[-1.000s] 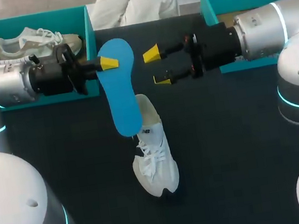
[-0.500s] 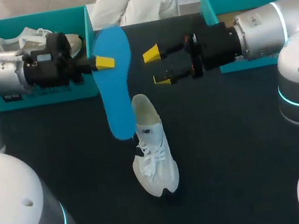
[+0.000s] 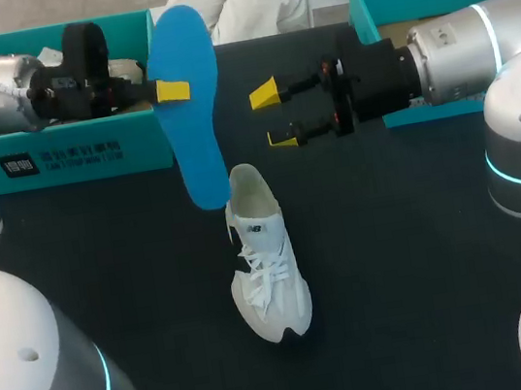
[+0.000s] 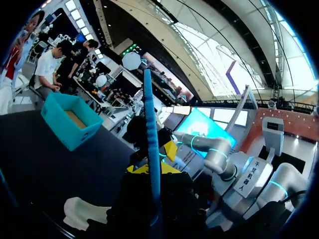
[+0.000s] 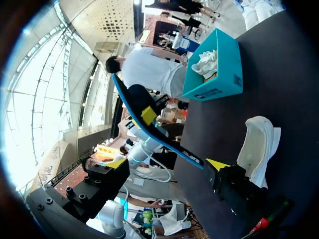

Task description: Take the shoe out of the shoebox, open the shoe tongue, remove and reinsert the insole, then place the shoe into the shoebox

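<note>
Your left end effector (image 3: 167,92) is clamped on the blue insole (image 3: 192,117), with a yellow tip on each flat side. It holds the insole up in the air by the left box (image 3: 79,158). The narrow end hangs down close to the heel of the shoe (image 3: 268,272). I think you are taking it away from the shoe.

The insole is thin, flat and smooth, and it looks bendy. The white shoe lies on the dark counter (image 3: 427,258) with its laces up and its mouth wide open. It looks soft and light.

Your right end effector (image 3: 273,116) hangs near the insole with its tips apart, holding nothing. Maybe it is there to steady the shoe.
</note>
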Controlling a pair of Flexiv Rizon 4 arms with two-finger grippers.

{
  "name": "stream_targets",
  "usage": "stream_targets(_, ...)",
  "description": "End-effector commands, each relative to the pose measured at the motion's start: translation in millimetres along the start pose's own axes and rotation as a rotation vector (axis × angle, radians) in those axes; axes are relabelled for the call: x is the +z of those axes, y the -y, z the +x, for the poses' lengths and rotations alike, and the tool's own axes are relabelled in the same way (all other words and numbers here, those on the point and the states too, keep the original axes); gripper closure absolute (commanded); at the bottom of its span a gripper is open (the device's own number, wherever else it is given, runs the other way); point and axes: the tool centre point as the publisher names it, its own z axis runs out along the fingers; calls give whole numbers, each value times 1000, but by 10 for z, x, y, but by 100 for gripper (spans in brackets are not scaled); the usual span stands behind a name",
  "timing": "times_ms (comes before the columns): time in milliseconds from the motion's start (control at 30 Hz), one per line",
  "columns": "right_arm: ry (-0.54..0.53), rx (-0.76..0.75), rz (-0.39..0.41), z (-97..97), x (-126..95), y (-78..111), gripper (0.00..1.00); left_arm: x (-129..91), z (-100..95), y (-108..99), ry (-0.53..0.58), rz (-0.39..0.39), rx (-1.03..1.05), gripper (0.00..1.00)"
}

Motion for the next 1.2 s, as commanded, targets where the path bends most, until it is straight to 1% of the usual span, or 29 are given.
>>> stream_targets(33, 2, 1, -2, 3, 30, -2, 0, -29, -4, 29, 97, -3, 843, 100)
stream_targets(133, 2, 1, -2, 3, 30, -2, 0, -55, -68, 44, 110, -16, 1073, 100)
stream_targets(267, 2, 1, -2, 3, 30, -2, 0, -73, -92, 63, 94, 44, 1223, 100)
stream_targets(300, 2, 1, -2, 3, 30, -2, 0, -77, -85, 68, 76, 47, 1250, 100)
stream_targets(367, 2, 1, -2, 3, 30, -2, 0, -81, -63, 70, 80, 63, 1284, 100)
stream_targets(400, 2, 1, -2, 3, 30, -2, 0, -80, -56, 70, 87, 54, 1287, 100)
stream_targets(967, 2, 1, -2, 3, 30, -2, 0, -80, -56, 70, 87, 54, 1287, 100)
stream_targets(1000, 2, 1, -2, 3, 30, -2, 0, -105, -81, 57, 100, 84, 1351, 100)
stream_targets(1033, 2, 1, -2, 3, 30, -2, 0, -115, -96, 50, 91, 82, 1411, 100)
stream_targets(1067, 2, 1, -2, 3, 30, -2, 0, -132, -109, 44, 97, 113, 1467, 100)
stream_targets(1100, 2, 1, -2, 3, 30, -2, 0, -146, -139, 45, 111, 89, 1557, 100)
stream_targets(1133, 2, 1, -2, 3, 30, -2, 0, -146, -167, 29, 112, 78, 1591, 100)
stream_targets(1167, 2, 1, -2, 3, 30, -2, 0, -148, -178, 38, 126, 89, 1617, 100)
stream_targets(1200, 2, 1, -2, 3, 30, -2, 0, -150, -183, 46, 133, 84, 1665, 100)
